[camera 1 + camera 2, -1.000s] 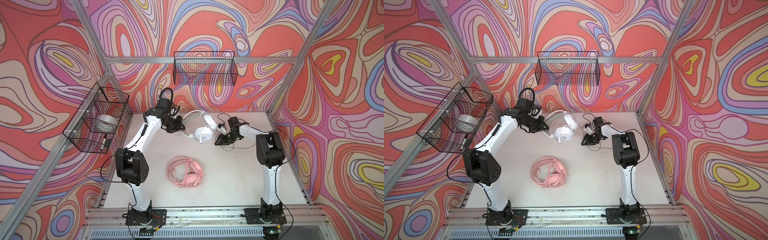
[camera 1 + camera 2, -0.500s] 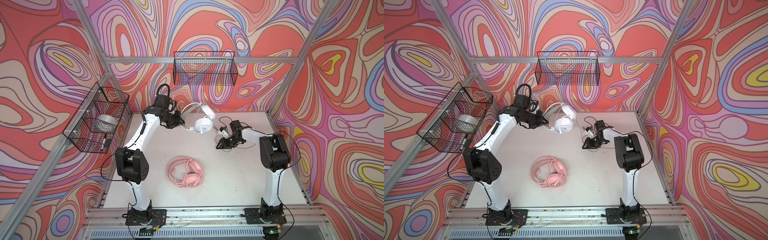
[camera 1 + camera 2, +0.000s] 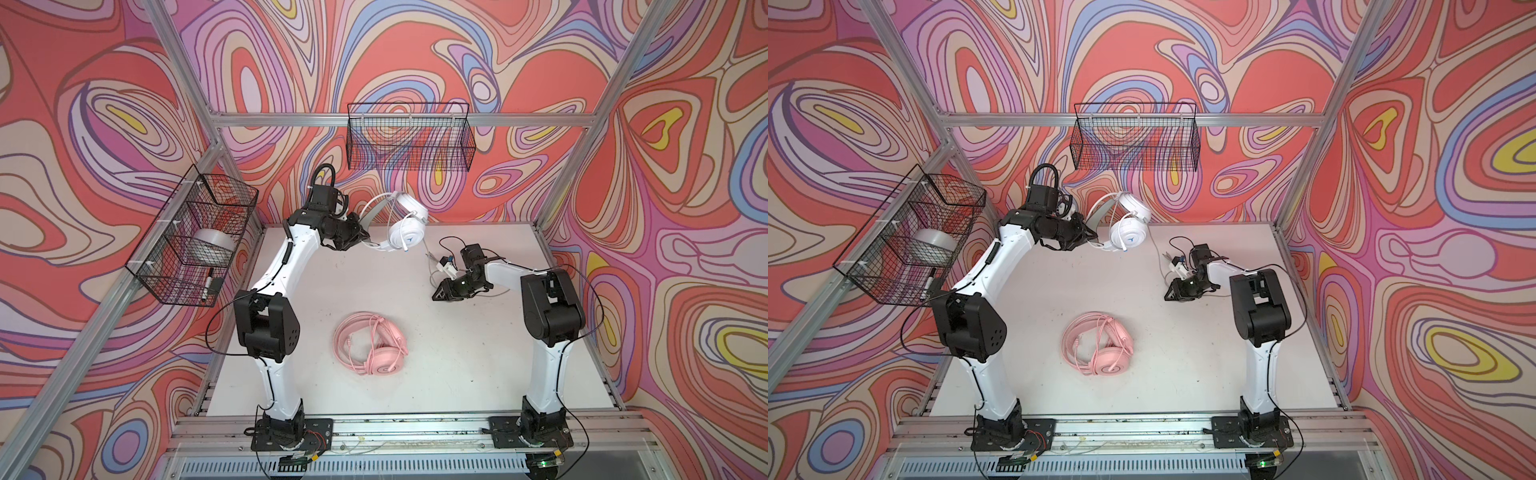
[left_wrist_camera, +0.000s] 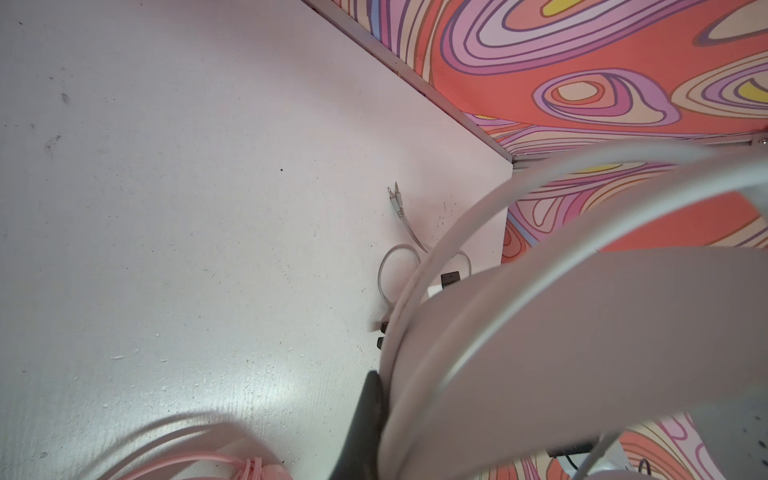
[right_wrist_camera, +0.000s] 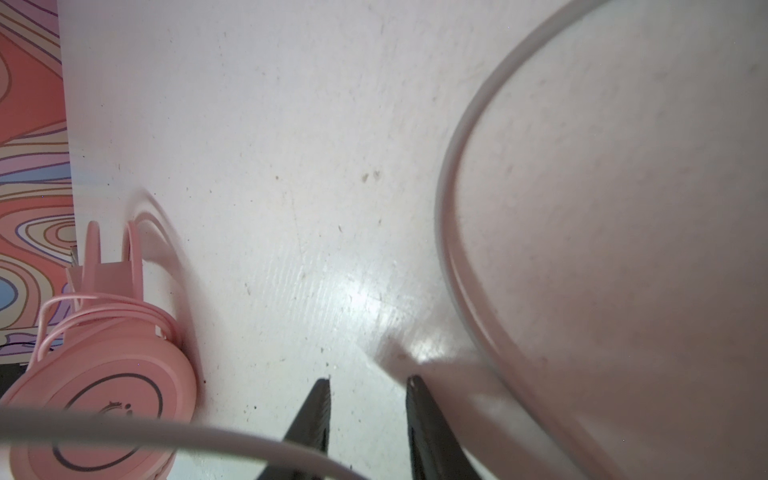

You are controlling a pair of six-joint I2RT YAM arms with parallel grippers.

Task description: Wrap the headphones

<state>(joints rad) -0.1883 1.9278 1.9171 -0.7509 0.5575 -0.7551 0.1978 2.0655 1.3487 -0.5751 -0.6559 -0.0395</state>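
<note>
Walls (image 3: 415,50): flat print of swirls in red, lilac and cream, fixed on a frame (image 3: 399,119) of aluminium bars.
Table (image 3: 374,316): white matt board with small dark specks.
Left basket (image 3: 166,286): black wire, on the side wall. Inside are a tape roll (image 3: 214,245) and a pen (image 3: 209,284), both hard to make out through the mesh.
Back basket (image 3: 409,141): black wire, on the back wall.
White headset (image 3: 405,232): off the table, in the air near the back wall, a little left of the middle. It hangs by its thin band, with the glossy round cups lower. In the left wrist view only the blurred band shows and the cups are cut off. One second ago it was lower and nearer the middle.
Pink headset (image 3: 374,349): lies on the table at middle front, in the same place as before. It is smooth plastic, and the pink cable (image 3: 345,340) is coiled around it. The right wrist view cuts it at the edge.
Cable (image 3: 428,253): grey and thin, it falls from the white headset to the table beside the right arm. Part of it is hidden behind that arm, and its plugs lie on the table.
Left gripper (image 3: 361,239): clenched on the band of the white headset; the band hides most of the fingers.
Right gripper (image 5: 368,380): low over the table, right of the middle. The dark ribbed fingers stand apart with nothing between them, and the cable passes beside them, blurred. It has moved away from the white headset since one second ago.
</note>
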